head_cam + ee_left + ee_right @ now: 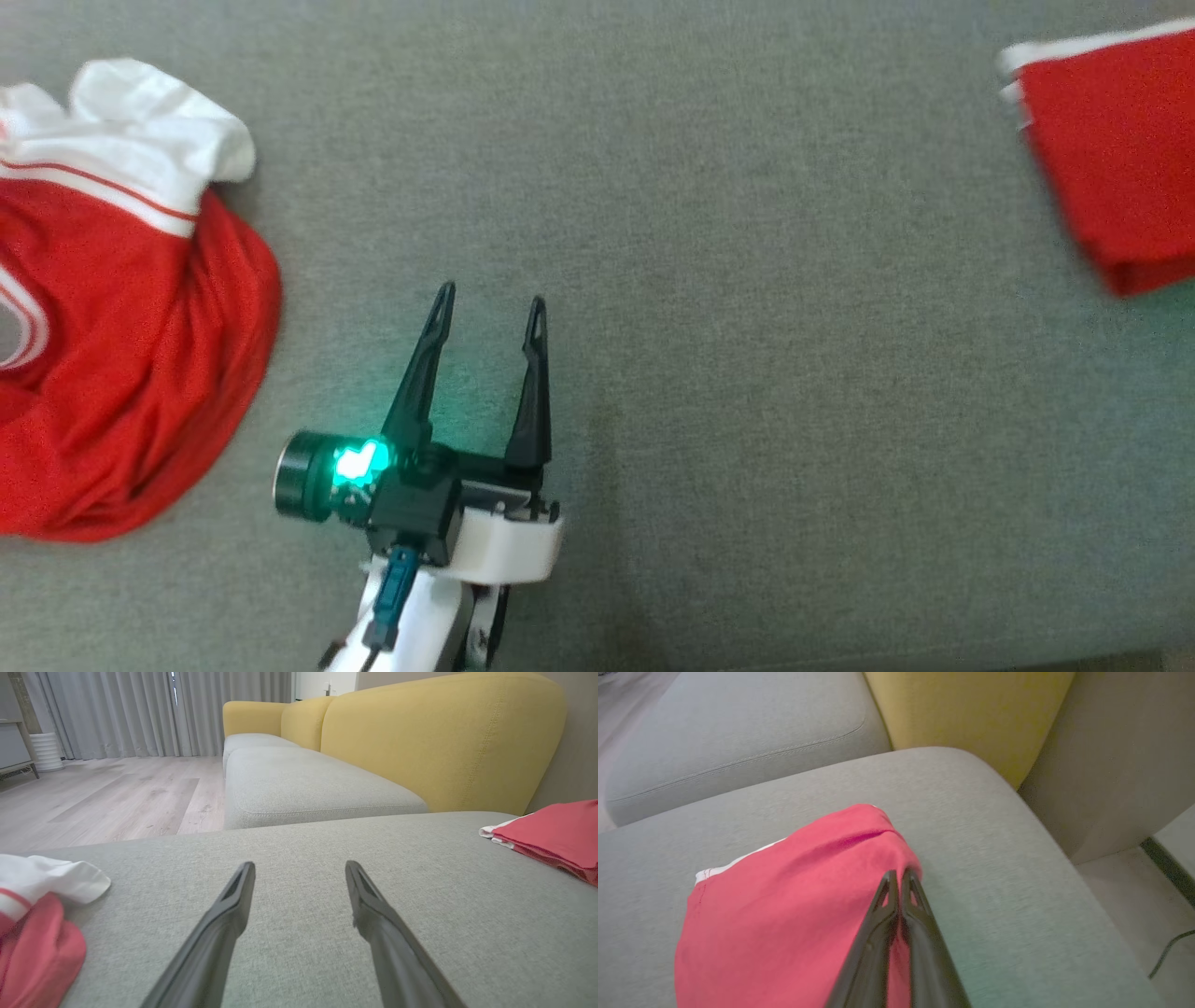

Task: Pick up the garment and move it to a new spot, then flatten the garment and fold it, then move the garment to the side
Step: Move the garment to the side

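Right gripper clamped on folded garment — left gripper spread, empty.

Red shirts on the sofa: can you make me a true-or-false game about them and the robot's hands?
1. The left gripper is open above the grey cushion. True.
2. The right gripper is wide open. False: it is shut, pinching the folded red garment.
3. The crumpled garment is red all over. False: it has a white part and white stripes too.
4. The sofa backrest is yellow. True.
5. The left gripper is grabbing the crumpled garment. False: it holds nothing, and that garment lies apart, to its left.
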{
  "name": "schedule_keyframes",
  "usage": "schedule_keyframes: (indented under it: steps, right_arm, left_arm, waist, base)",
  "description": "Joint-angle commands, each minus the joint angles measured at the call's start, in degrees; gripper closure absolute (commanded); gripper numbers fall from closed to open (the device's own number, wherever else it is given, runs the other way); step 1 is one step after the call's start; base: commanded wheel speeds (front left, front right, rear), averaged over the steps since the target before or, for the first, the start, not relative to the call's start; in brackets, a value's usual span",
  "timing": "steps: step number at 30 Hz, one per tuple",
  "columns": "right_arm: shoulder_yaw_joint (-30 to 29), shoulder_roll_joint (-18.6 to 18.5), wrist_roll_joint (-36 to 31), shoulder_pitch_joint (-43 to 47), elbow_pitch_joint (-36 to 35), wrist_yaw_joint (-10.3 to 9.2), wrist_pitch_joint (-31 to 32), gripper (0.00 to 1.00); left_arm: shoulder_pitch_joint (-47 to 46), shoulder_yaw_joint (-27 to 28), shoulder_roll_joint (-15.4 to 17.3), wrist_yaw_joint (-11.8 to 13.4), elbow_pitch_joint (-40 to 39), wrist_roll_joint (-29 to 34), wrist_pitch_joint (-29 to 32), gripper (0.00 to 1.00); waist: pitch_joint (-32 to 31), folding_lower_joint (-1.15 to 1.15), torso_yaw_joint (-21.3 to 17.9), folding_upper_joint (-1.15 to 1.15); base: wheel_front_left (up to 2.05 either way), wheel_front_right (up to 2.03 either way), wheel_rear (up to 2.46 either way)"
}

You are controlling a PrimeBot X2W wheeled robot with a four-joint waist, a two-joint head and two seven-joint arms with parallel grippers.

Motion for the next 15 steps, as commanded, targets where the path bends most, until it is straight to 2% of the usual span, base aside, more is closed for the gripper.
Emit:
schedule_keyframes:
  steps: [1,5,6,13,15]
  right_arm:
    - [-0.94,-3.98,-0.85,-0.53,-0.66,-0.04,-0.70,1.00]
    - [-2.38,-5.78,-4.47,-0.91,0.26,-0.04,-1.93,0.98]
    - [-2.55,-5.83,-5.68,-1.03,0.34,-0.04,-2.81,0.00]
    - [-1.50,-1.46,-10.44,0.37,-1.00,-0.04,-6.12,0.00]
    - [-0.06,0.81,-11.22,1.88,-2.74,-0.04,-7.01,0.00]
  left_arm:
    - [-1.29,1.31,-0.06,-0.20,-1.73,0.66,-0.29,0.00]
    - [-2.63,0.99,-0.06,-0.18,-1.39,0.63,-0.29,0.00]
    - [-2.80,0.91,-0.06,-0.23,-1.18,0.50,-0.29,0.00]
    - [-2.05,1.49,-0.06,0.97,-0.86,-0.35,-0.29,0.00]
    - [-1.16,1.90,-0.06,1.34,-0.49,-0.61,-0.29,0.00]
  waist:
    - [1.76,-0.01,-0.60,0.00]
    - [2.51,-0.01,-0.42,0.00]
    - [2.37,-0.01,-0.29,0.00]
    - [-1.55,-0.01,0.89,0.00]
    - [-3.69,-0.01,1.28,0.00]
  base:
    - [0.00,0.00,0.00]
    - [0.00,0.00,0.00]
    - [0.00,0.00,0.00]
    - [0.00,0.00,0.00]
    - [0.00,0.00,0.00]
